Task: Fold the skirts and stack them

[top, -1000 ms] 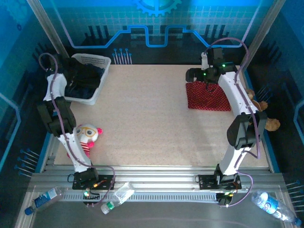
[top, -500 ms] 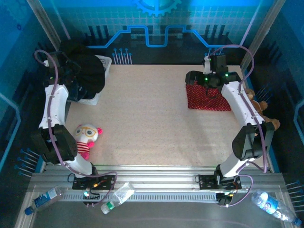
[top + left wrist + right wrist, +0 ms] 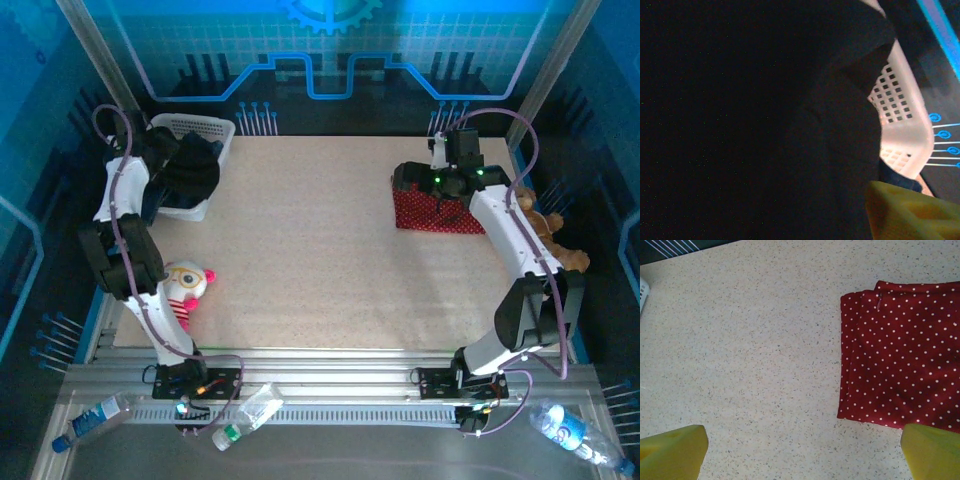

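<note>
Cloth pickup at the far left corner. Left gripper [image 3: 165, 158] sits at the white perforated plastic basket [image 3: 205, 128], buried in the plain black cloth skirt [image 3: 195, 172], which is heaped over the basket's near rim. The left wrist view is nearly all black fabric, with one yellow fingertip [image 3: 905, 210] at the bottom edge. The jaws are opening, not pinching the cloth.

Right gripper [image 3: 801, 452] hangs with its jaws spread wide and nothing between them, above the far left corner of the red skirt with small white dots [image 3: 440, 210]. That skirt lies folded flat on the speckled table [image 3: 310, 240], at the far right.

Step in hand, as I read it: get the black skirt out of the basket and onto open table.

- Take a firm pinch on one edge or the waistband, not a bunch of layers.
- Lift high enough for the hem to clear the rim, or the light basket may drag along.
- Lay it flat mid-table, then use the free right arm to spread it.
- Fold to match the red skirt's outline before stacking.
</note>
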You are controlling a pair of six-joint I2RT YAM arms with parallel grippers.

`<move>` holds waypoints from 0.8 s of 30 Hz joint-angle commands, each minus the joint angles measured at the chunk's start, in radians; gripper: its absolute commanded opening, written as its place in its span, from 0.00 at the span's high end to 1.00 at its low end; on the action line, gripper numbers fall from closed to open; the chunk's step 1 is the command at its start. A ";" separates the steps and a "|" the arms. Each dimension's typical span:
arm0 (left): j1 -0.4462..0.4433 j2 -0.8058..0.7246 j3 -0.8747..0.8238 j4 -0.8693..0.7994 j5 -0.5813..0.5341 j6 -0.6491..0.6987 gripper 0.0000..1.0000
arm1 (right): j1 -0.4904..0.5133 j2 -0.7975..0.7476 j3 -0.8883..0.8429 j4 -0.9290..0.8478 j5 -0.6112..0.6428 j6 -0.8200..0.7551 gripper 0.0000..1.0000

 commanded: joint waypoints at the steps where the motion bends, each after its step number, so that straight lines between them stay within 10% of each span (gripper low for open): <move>1: 0.003 0.019 0.066 -0.055 -0.001 0.013 0.58 | -0.013 -0.015 0.002 0.021 -0.020 0.022 0.00; 5: 0.002 0.025 0.085 -0.092 -0.020 0.017 0.88 | -0.013 0.002 0.041 0.006 -0.019 0.029 0.00; 9: -0.001 -0.022 0.082 -0.102 -0.060 0.058 0.57 | -0.013 0.012 0.066 0.007 -0.026 0.041 0.00; 12: -0.005 -0.060 0.074 -0.109 -0.061 0.094 1.00 | -0.013 0.021 0.074 0.010 -0.028 0.054 0.00; 24: -0.145 -0.309 0.057 -0.037 -0.040 0.213 1.00 | -0.005 0.052 0.111 0.068 -0.054 0.143 0.00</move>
